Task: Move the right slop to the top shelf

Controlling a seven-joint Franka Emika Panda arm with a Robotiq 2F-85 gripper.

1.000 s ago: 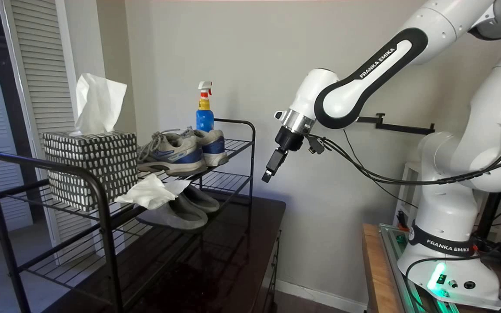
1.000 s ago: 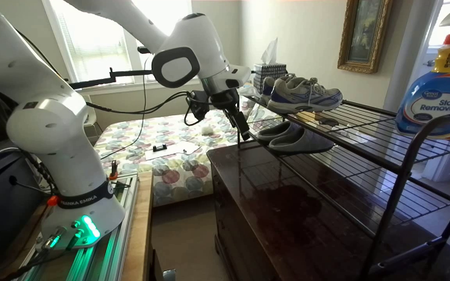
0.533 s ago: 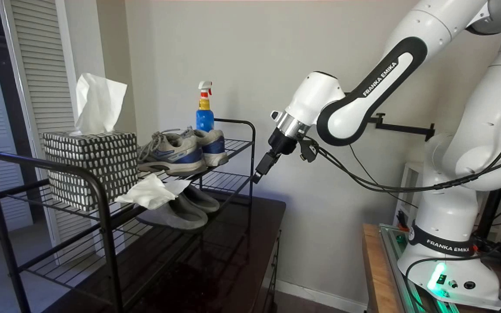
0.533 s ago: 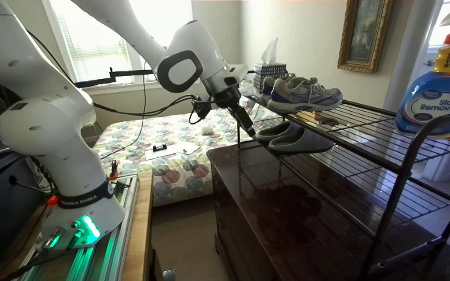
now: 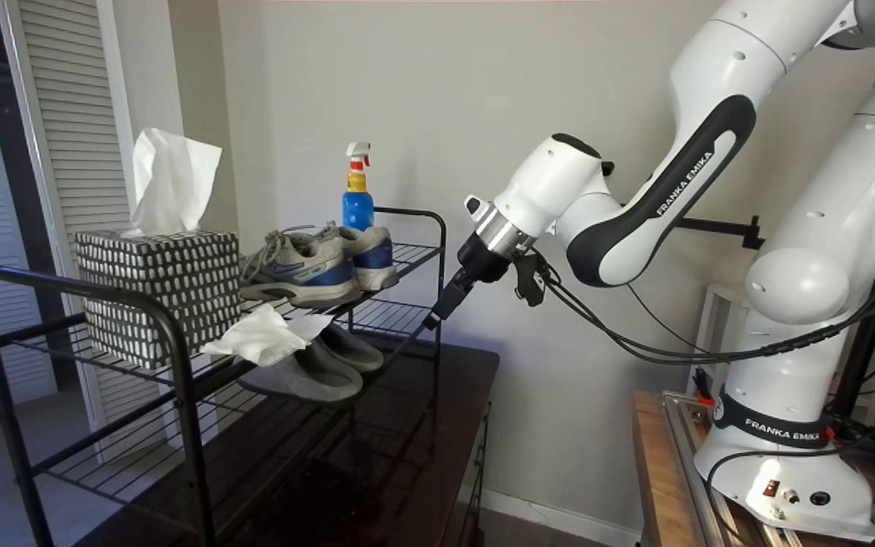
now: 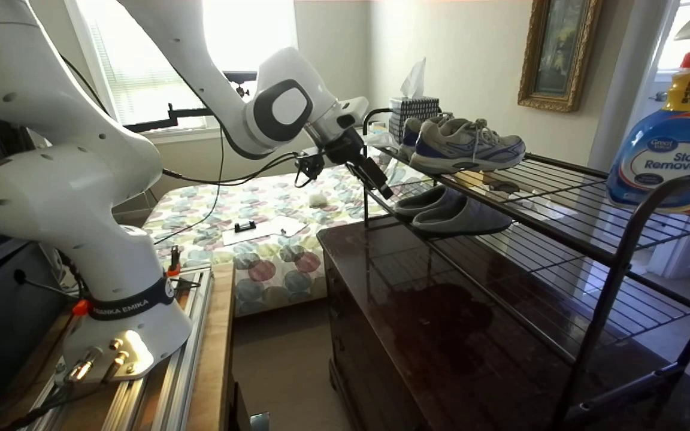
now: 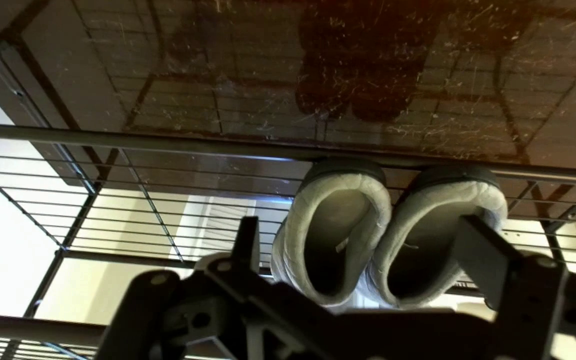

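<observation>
The right slop (image 6: 468,216) is a flat grey slip-on with a dark sole. It sits on the rack's lower wire tier, heel toward the robot. Its grey mate (image 5: 297,376) stands beside it. In the wrist view, which looks upside down, the right slop (image 7: 293,245) is on the image left and the mate (image 7: 383,270) on the right. My gripper (image 6: 386,193) is open and empty at the tier's robot-side edge, by the heels. In the wrist view the gripper (image 7: 358,220) has both slippers between its fingers; one finger overlaps the mate. The top shelf (image 6: 566,185) is above.
Grey-and-blue sneakers (image 6: 468,146) stand on the top shelf above the slippers. A tissue box (image 5: 156,296) and a spray bottle (image 6: 668,143) stand there too. A loose white tissue (image 5: 263,338) overhangs the slippers. The rack stands on a dark dresser (image 6: 405,287).
My gripper has moved toward the rack and the slippers, shifting sideways toward the tissue-box end. The light on the robot's base has turned from green to white. The slippers have not moved.
</observation>
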